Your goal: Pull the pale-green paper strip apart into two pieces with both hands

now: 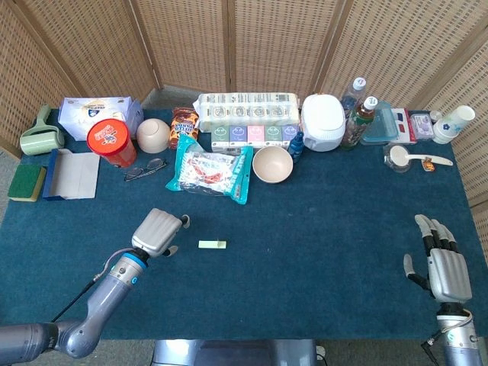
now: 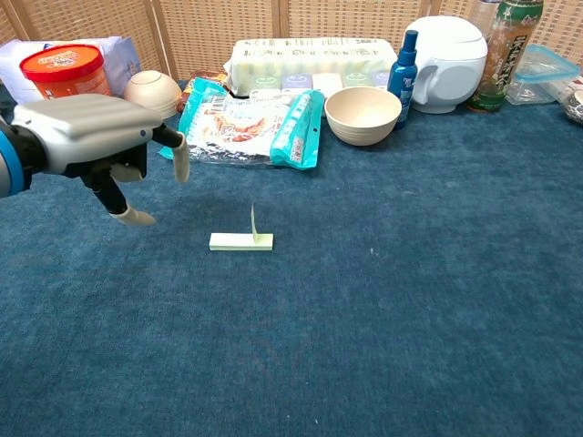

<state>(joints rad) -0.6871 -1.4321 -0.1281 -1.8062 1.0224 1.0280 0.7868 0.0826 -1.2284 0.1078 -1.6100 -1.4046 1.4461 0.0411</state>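
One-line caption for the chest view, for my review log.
Left hand hovers open beside the pale-green paper strip lying untorn on the blue table, one end flap upright.

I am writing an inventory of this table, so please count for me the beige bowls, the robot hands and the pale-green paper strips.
Beige bowls: 2
Hands: 2
Paper strip: 1
Total: 5
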